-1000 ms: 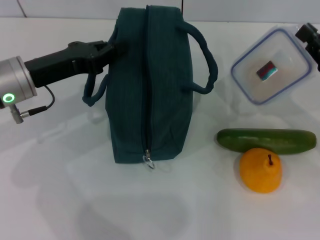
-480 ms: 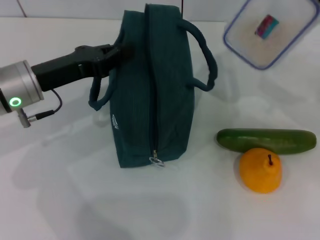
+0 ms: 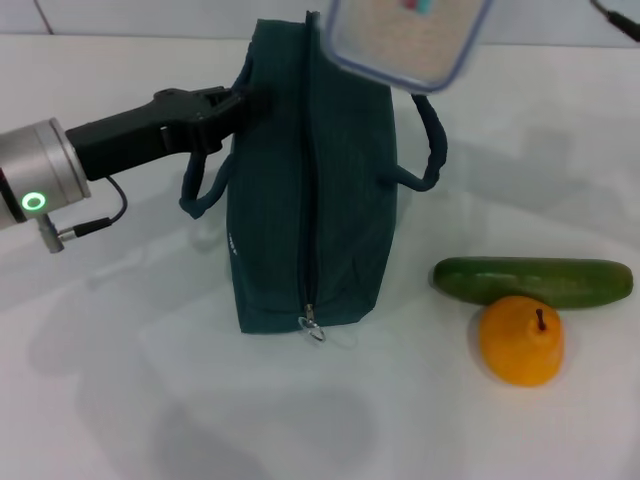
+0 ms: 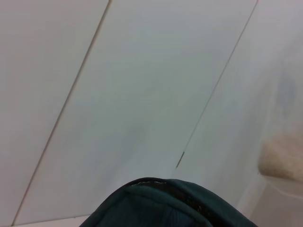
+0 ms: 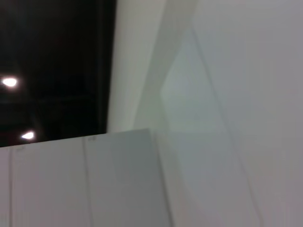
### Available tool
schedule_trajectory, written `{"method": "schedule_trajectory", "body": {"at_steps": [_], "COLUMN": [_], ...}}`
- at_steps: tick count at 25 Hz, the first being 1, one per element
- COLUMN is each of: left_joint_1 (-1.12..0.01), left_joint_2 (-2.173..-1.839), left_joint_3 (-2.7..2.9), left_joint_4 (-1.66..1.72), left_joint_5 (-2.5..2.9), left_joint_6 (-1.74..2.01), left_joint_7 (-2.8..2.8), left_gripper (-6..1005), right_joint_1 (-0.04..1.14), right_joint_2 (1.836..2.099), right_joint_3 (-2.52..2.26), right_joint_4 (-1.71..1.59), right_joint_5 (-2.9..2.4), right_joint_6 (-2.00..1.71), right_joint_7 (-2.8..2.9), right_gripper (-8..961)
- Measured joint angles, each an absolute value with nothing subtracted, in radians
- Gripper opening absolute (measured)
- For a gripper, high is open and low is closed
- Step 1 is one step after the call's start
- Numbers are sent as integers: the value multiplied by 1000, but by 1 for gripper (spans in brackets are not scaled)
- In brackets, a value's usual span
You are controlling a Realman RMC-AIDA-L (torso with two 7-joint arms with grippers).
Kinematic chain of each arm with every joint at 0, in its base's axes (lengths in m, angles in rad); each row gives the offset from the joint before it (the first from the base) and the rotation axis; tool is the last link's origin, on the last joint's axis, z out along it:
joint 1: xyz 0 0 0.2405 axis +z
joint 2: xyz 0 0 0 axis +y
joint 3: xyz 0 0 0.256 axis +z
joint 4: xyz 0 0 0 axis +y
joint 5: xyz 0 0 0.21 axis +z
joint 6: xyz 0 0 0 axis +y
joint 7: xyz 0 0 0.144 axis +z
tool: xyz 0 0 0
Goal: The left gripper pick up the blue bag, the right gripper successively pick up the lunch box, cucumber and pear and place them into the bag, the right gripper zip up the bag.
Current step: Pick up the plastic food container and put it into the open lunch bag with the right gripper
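The dark blue-green bag (image 3: pixel 310 190) stands in the middle of the white table, its zip line running along the top and the puller (image 3: pixel 313 326) at the near end. My left gripper (image 3: pixel 235 103) is shut on the bag's upper left edge by the handle. The clear lunch box (image 3: pixel 400 35) with a blue rim hangs in the air over the bag's far end; the right gripper holding it is out of the frame. The green cucumber (image 3: pixel 532 280) and the orange-yellow pear (image 3: pixel 521 340) lie at the right, touching. The left wrist view shows the bag's edge (image 4: pixel 165 203) and part of the box (image 4: pixel 284 161).
The bag's right handle loop (image 3: pixel 432 140) sticks out toward the right. A black part of the right arm (image 3: pixel 618 20) shows at the top right corner. The white table (image 3: pixel 120 380) extends in front of and left of the bag.
The lunch box has moved up and left, from the table's far right to above the bag. The bag has shifted slightly right with my left gripper.
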State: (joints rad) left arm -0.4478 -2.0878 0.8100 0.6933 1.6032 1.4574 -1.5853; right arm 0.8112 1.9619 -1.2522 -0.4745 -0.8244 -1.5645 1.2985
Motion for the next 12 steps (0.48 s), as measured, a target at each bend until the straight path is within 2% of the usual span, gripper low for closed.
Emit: {"method": "schedule_trajectory", "body": {"at_steps": [7,12], "left_joint_1": [-451,-455], "left_joint_2": [-2086,-2085], "left_joint_3": [811,822], "left_joint_4": [696,694], "left_joint_5": [1603,1603], "left_joint_6": [1457,1460], "left_joint_7": [-1585,-1576], "left_gripper": [50,50], "right_joint_1": [860,860], "right_joint_2": [2005,2012], "right_joint_3": [-1254,-1258], "right_joint_4": [-487,-490], "right_joint_5": [-915,-946], "right_joint_6": [-1458,-1406], "right_joint_7": [1287,1264], "right_gripper": [95,95]}}
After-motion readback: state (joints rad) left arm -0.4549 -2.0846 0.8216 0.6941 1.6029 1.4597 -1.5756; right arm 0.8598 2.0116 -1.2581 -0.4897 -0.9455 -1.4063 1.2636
